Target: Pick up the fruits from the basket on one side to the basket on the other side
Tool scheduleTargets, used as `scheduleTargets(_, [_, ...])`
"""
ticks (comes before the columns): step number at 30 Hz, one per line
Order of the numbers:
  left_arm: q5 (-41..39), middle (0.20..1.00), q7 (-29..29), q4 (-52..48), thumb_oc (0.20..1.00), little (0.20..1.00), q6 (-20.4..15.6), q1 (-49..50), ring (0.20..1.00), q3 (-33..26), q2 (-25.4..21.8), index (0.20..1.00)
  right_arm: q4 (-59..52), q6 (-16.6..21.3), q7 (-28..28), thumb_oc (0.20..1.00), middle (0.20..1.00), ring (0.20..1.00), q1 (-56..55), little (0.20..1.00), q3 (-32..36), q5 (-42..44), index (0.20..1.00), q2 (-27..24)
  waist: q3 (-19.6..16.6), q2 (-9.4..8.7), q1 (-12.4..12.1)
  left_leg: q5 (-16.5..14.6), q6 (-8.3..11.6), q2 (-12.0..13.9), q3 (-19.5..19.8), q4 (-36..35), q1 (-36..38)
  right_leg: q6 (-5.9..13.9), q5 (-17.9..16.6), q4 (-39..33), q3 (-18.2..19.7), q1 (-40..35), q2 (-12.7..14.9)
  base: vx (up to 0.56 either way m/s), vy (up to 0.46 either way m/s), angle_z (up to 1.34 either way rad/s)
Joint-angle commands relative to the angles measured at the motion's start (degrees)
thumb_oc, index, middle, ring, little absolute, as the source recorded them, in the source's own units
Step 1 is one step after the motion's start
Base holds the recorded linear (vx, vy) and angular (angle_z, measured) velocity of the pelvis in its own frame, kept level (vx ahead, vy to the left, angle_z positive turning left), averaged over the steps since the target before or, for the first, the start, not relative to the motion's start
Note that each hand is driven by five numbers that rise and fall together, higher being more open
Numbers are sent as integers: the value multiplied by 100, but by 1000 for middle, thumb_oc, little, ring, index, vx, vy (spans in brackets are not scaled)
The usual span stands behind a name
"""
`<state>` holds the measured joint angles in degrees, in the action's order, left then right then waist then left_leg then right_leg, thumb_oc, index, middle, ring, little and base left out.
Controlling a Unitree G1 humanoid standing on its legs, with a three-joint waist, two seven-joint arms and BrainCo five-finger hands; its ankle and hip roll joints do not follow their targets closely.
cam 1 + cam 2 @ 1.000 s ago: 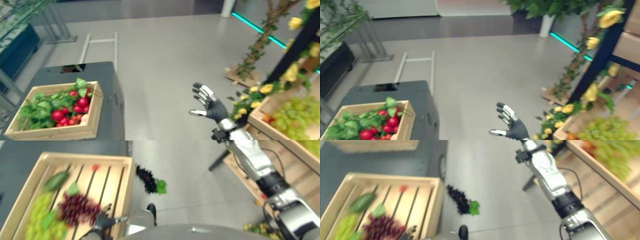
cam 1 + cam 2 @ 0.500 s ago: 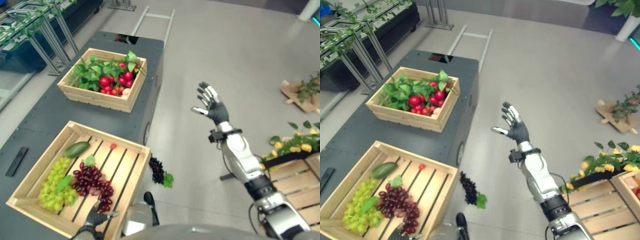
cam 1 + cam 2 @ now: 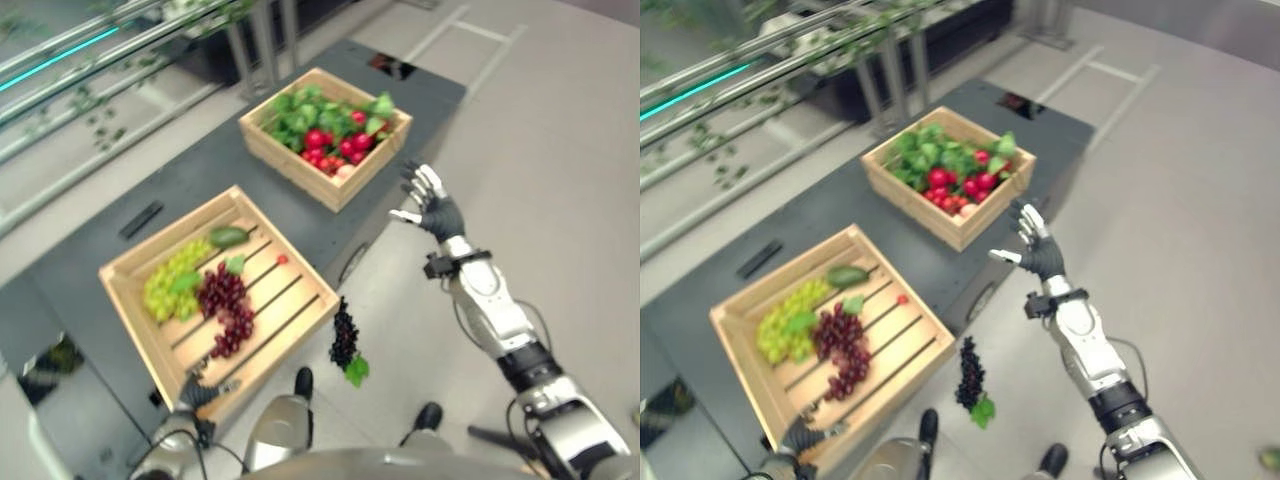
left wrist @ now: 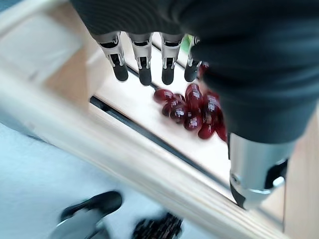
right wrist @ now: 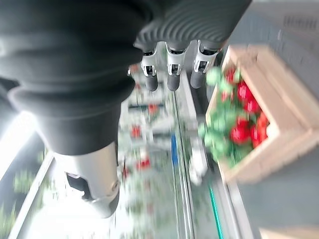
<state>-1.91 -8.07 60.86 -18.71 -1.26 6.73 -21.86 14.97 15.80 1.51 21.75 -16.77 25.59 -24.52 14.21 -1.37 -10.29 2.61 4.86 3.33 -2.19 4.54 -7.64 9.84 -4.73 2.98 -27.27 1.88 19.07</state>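
A near wooden crate (image 3: 138,335) on the dark table holds green grapes (image 3: 170,285), a red grape bunch (image 3: 228,310), a green fruit (image 3: 228,237) and one small red fruit (image 3: 283,259). A far crate (image 3: 290,172) is packed with red fruits (image 3: 335,145) and green leaves. My left hand (image 3: 203,392) hovers at the near crate's front rim, fingers (image 4: 144,67) straight over the slats, just short of the red grapes (image 4: 192,109). My right hand (image 3: 432,208) is raised in the air beside the far crate's corner, open and holding nothing.
A dark grape bunch (image 3: 345,340) with a leaf lies on the floor by the table's side. A small black object (image 3: 140,220) rests on the grey table (image 3: 80,270) left of the near crate. Metal racks with plants run behind the table.
The camera has swung, so the whole scene has shifted and turned. My right hand stays raised and open, now beside the far crate. The left hand remains at the near crate's front rim.
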Motion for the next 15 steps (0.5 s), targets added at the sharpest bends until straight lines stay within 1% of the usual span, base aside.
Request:
scheduleTargets(1, [-319,1000,43,8,1000,1000,-58,3,1000,154,91,1000,-369,341,-61,1000,1000,1000,483,1000,-1,104,1000,-172,-79,-253,-114,-383,427,443,95,-6,380,254,-242,-41,-172,102,55,22,-704,39])
scheduleTargets(2, [-444,1000,7,-33,1000,1000,-122,104,1000,145,172,1000,-186,337,-121,1000,1000,1000,841,1000,-255,186,1000,-365,-114,-108,-263,127,676,879,280,-433,238,110,-96,-508,-220,-37,-556,-19,-397,13])
scheduleTargets(3, [-443,1000,6,-32,1000,1000,-122,101,1000,144,174,1000,-183,338,-121,1000,1000,1000,846,1000,-255,187,1000,-366,-124,-115,-247,148,670,866,294,-442,217,110,-105,-513,-234,-24,-546,-17,-524,54])
scheduleTargets(4, [-548,1000,-18,-21,1000,1000,-112,115,1000,124,215,1000,-83,332,-142,1000,1000,1000,953,1000,-345,250,1000,-425,-135,-43,-323,403,786,976,292,-649,173,56,-55,-643,-283,-66,-711,-30,-184,41])
scheduleTargets(5, [-603,1000,-21,-35,1000,1000,-123,129,1000,133,260,1000,-19,334,-106,1000,1000,1000,1018,1000,-389,251,1000,-482,-142,-14,-327,557,817,997,226,-734,90,44,-36,-738,-336,-67,-772,-54,-247,45])
scheduleTargets(7, [-573,1000,-36,35,1000,1000,-107,102,1000,91,330,1000,12,327,-71,1000,1000,1000,1106,1000,-441,189,1000,-610,-211,-19,-244,772,725,994,-406,-803,-50,37,-14,-798,-549,-15,-783,-9,-178,37])
scheduleTargets(8, [-569,1000,-19,-7,1000,1000,-89,126,1000,58,360,1000,8,325,-63,1000,1000,1000,1062,1000,-442,144,1000,-698,-265,-40,-163,736,677,1057,-1116,-777,40,78,81,-798,-688,-83,-795,37,-190,65])
scheduleTargets(9, [-543,1000,8,-33,1000,1000,-92,144,1000,41,360,1000,31,322,-50,1000,1000,1000,1106,1000,-450,88,1000,-727,-282,-60,-153,648,648,1044,-1390,-680,89,39,85,-798,-783,-62,-807,42,-157,71])
scheduleTargets(10, [-542,1000,8,-36,1000,1000,-90,146,1000,37,360,1000,34,323,-49,1000,1000,1000,1110,1000,-454,86,1000,-724,-282,-62,-160,636,648,1047,-1401,-667,88,38,86,-798,-772,-58,-806,-63,-193,70])
scheduleTargets(11, [-411,1000,22,-53,1000,1000,-90,172,1000,31,364,1000,79,291,-40,1000,1000,1000,1106,1000,-401,-4,1000,-720,-326,-67,-134,325,526,920,-1697,-370,201,-72,99,-798,-969,-52,-860,-56,-199,62])
scheduleTargets(12, [-357,1000,49,-4,1000,1000,-64,150,1000,36,373,1000,93,286,-47,1000,1000,1000,1048,1000,-354,0,1000,-708,-354,-84,-66,190,462,815,-1871,-249,248,-114,116,-798,-1023,-28,-890,-66,-236,104])
scheduleTargets(13, [-272,1000,62,32,1000,1000,-58,116,1000,46,360,1000,85,295,-50,1000,1000,1000,983,1000,-303,-2,1000,-709,-376,-103,17,101,437,741,-1971,-178,276,-152,131,-798,-1044,5,-937,-38,-121,139])
scheduleTargets(15, [-111,1000,112,115,1000,1000,-39,48,1000,40,359,1000,60,299,-71,1000,1000,1000,735,1000,-131,-16,1000,-711,-439,-134,192,-93,398,610,-2151,-100,402,-180,135,-789,-1233,-10,-953,-4,-69,106])
